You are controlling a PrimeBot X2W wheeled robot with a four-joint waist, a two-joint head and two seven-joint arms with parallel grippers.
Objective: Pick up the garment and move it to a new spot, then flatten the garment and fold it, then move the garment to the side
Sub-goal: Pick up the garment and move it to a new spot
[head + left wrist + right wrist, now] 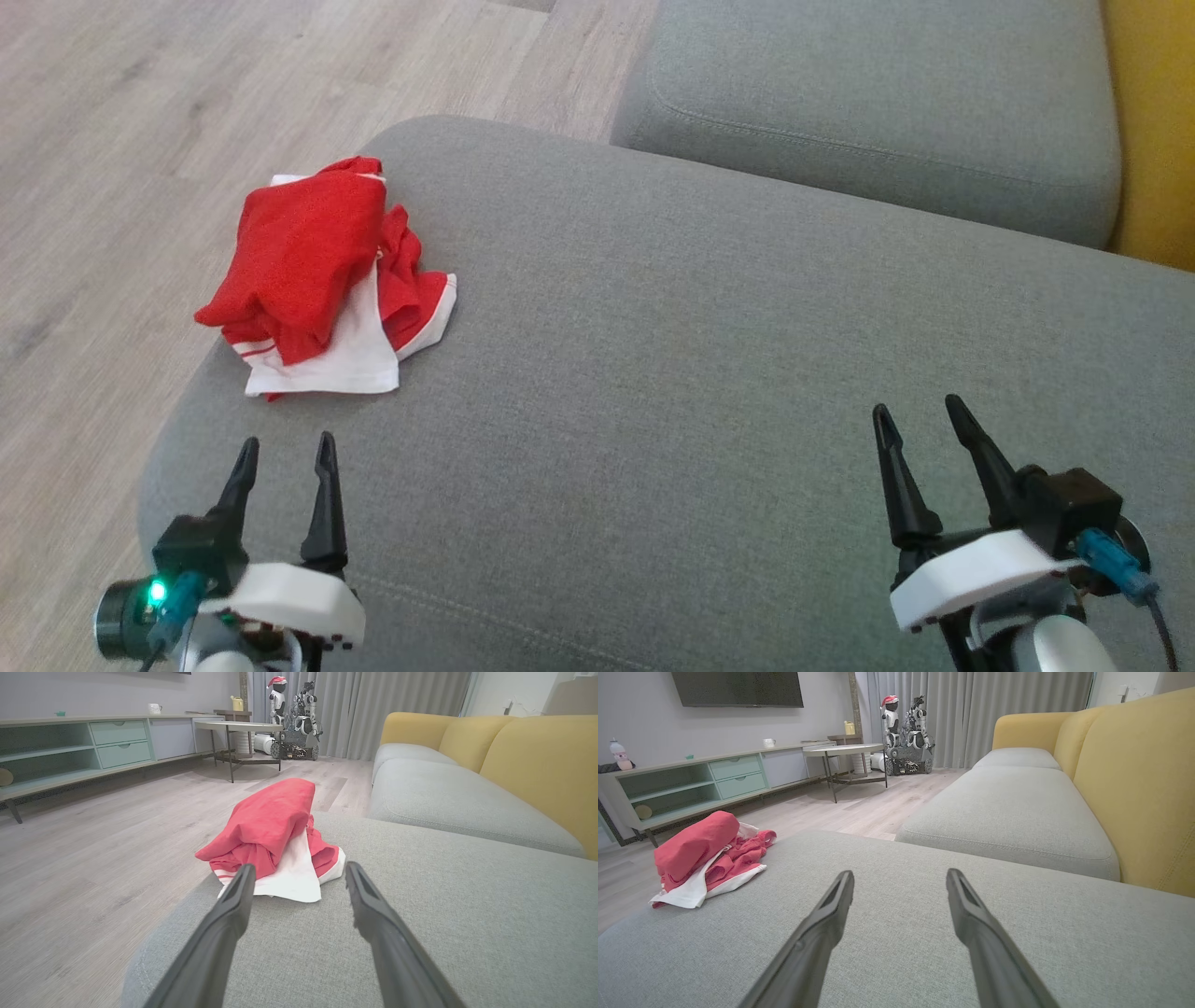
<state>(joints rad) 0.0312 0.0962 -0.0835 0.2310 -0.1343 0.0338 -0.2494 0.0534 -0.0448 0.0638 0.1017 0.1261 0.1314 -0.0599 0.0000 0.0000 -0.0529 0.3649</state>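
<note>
Lying bunched on the grey seat cushion (700,373), near its left edge and toward the far corner: the red and white garment (317,280), red folds heaped over a flat white panel, left side reaching the cushion's rim beside the wooden floor (112,140). Hovering low over the same cushion, just short of the heap: the left gripper (288,441), fingers spread wide apart, holding nothing, tips aimed at the cloth yet clear of it. Seen along those fingers, heap sitting between the two tips and a little beyond them. Well apart to the right, over bare grey fabric: the right gripper (917,407), fingers likewise spread wide and empty, garment far off to its left. Farther back, a second grey cushion (887,112) against a yellow backrest (537,765); across the room, a pale green sideboard (70,742), a low table (238,725) and a small robot in a red hat (277,702) before grey curtains (373,709)
</note>
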